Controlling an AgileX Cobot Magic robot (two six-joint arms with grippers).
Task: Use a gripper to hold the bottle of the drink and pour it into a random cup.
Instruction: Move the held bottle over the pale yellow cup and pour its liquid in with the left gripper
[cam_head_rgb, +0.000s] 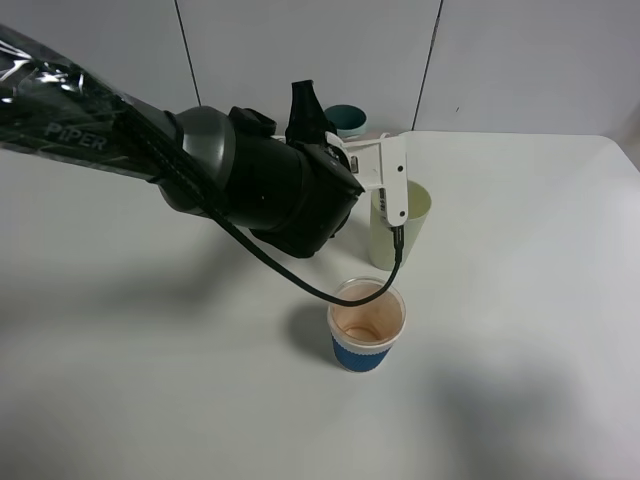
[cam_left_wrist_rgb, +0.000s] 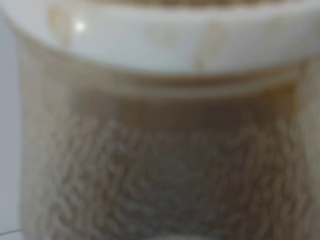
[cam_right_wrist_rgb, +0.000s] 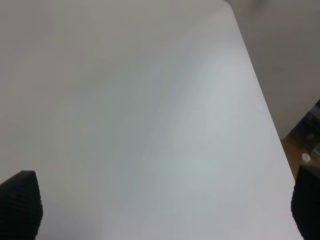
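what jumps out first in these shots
A bulky black arm reaches in from the left, its white gripper over the pale green cup mid-table. In front stands a blue-sleeved cup; the left wrist view is filled by a blurred brownish close-up, likely the bottle.

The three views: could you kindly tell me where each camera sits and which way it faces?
Exterior high: mounted high, looking down on the table; the left arm and left tool hang over the pale cup.
Left wrist: on the left arm, right up against a blurred, brownish thing, seemingly the bottle; no robot part shows.
Right wrist: on the right arm, looking across bare table; the open right tool shows only its dark fingertips.
Shared: exterior high and right wrist both see the table.
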